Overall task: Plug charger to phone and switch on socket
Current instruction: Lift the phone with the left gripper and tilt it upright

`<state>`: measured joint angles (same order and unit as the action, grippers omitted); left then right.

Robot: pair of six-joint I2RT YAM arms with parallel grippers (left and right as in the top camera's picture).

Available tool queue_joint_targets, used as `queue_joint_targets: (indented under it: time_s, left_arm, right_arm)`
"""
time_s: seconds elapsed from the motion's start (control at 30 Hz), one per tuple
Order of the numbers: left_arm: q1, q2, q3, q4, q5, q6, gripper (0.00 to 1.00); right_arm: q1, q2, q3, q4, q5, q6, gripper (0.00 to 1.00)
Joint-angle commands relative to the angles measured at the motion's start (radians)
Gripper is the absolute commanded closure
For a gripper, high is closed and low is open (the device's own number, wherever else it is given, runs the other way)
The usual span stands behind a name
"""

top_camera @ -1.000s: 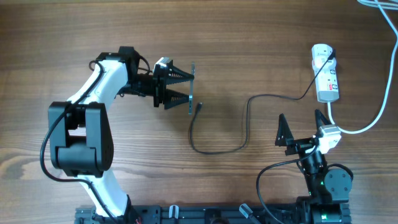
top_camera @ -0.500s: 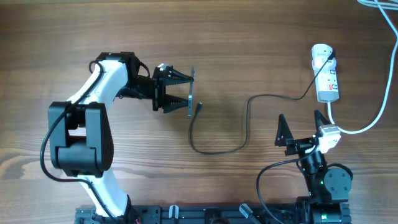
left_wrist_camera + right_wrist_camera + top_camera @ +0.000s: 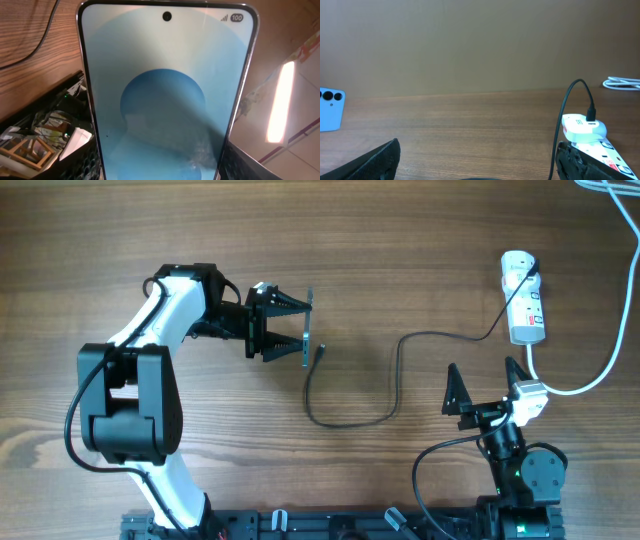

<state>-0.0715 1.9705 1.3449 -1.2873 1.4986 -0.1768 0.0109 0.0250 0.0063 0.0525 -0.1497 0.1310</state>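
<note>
So the left claw (image 3: 304, 324) is clamped on the phone (image 3: 167, 100), held on edge. The charger plug tip (image 3: 320, 352) lies just past that claw's tips. The right claw (image 3: 484, 388) gapes wide, well apart.

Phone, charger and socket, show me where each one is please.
phone (image 3: 165, 100), left wrist view, middle of its screen.
charger (image 3: 399, 375), overhead view, mid-length of the black cable.
socket (image 3: 524, 308), overhead view, white body of the strip.
</note>
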Motion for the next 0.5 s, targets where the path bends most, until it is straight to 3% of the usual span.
queue_joint_targets:
  time_s: [0.0, 0.47]
  left_arm:
    - [0.004, -0.032, -0.002, -0.004, 0.053, 0.013, 0.33]
    - [0.004, -0.032, -0.002, -0.004, 0.053, 0.014, 0.33]
  right_arm:
    - [0.003, 0.002, -0.001, 0.001, -0.015, 0.010, 0.00]
    - [0.003, 0.002, -0.001, 0.001, -0.016, 0.010, 0.00]
